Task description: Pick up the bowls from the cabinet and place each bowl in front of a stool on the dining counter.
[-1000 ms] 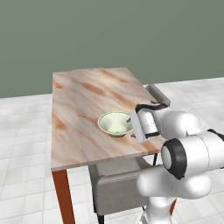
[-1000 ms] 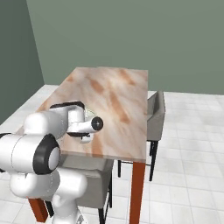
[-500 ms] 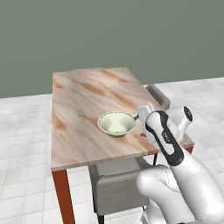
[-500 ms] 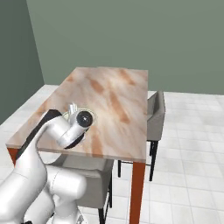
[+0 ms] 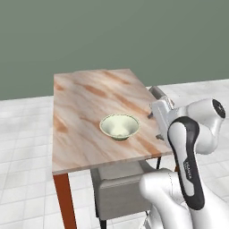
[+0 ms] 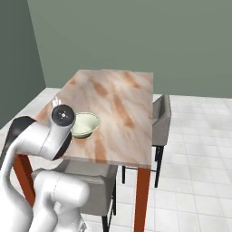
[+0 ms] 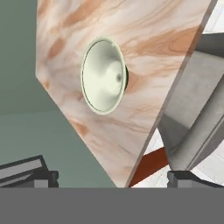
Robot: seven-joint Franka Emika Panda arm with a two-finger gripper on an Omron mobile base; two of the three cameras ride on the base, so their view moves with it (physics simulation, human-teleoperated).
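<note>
The wide cream, pale-green bowl (image 5: pixel 118 126) (image 6: pixel 84 124) (image 7: pixel 103 75) stands upright on the dining counter (image 5: pixel 85 96) (image 6: pixel 118 93) (image 7: pixel 148 35), near its front edge. Just below that edge is a grey stool (image 5: pixel 117 193) (image 6: pixel 93 180) (image 7: pixel 199 109), tucked under the counter. My gripper (image 7: pixel 116 178) is open with nothing between its fingers. It is drawn back from the bowl, off the counter's right side, and looks across at the bowl from a rolled angle. The blue-patterned bowl and the cabinet are out of view.
A second grey stool (image 5: pixel 156 92) (image 6: pixel 161 118) stands at the counter's right long side. White tiled floor (image 5: pixel 22 134) (image 6: pixel 199 149) surrounds the counter, with a green wall behind. My own white arm bulks low in both base views.
The gripper has let go of the bowl's right rim and pulled back to the right, away from it. The arm has folded and turned. The bowl stays put on the counter.
</note>
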